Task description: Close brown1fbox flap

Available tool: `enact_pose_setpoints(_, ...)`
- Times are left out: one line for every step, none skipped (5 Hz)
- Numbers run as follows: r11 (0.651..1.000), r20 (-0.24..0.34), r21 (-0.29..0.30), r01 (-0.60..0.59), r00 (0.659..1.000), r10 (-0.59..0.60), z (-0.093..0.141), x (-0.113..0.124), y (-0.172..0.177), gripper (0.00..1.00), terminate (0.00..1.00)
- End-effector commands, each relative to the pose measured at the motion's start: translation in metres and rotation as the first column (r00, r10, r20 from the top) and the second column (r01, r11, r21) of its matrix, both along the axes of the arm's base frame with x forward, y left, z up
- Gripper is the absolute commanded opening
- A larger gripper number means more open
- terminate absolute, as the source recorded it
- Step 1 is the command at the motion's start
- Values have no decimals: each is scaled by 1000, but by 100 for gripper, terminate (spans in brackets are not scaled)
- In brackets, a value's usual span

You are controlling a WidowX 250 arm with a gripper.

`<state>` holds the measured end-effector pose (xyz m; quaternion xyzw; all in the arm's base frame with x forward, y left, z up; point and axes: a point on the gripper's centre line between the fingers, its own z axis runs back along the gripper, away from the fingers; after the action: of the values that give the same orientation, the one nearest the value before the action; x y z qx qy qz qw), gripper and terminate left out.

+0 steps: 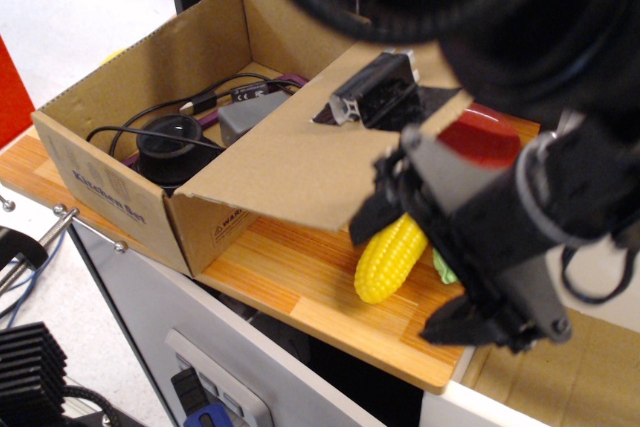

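Observation:
The brown1fbox (110,197) stands open on the left of a wooden counter, with dark lettering on its front wall. Its flap (300,162) sticks out to the right from the front corner, plain face up, tilted somewhat upward above the counter. My gripper (400,277) hangs at the flap's right edge. Its upper black fingertip (372,209) is against or just under that edge, and the lower one (455,325) is well apart from it. The jaws look open and hold nothing. A yellow corn cob (385,259) lies on the counter below the flap's edge, between the fingertips in this view.
Inside the box are a black round device (170,147), cables and a grey adapter (245,122). A red object (480,137) sits behind the gripper. The wooden counter (300,292) ends close in front. Flat cardboard (560,377) lies at lower right. My arm fills the top right.

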<state>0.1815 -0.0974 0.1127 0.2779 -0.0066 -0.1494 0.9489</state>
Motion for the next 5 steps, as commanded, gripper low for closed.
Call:
enact_pose_setpoints(990, -26, 86, 109, 994, -107, 48, 5, 38, 100, 0)
enact_pose_setpoints(969, -58, 104, 224, 974, -219, 55, 1, 85, 100, 0)
enact_pose_setpoints(955, -86, 40, 293, 953, -289, 52, 9, 124, 100, 0)
enact_pose_setpoints(935, -120, -37, 353, 927, -354, 47, 20, 161, 100, 0)
enact_pose_setpoints(905, -169, -128, 405, 890, -423, 44, 34, 190, 100, 0)
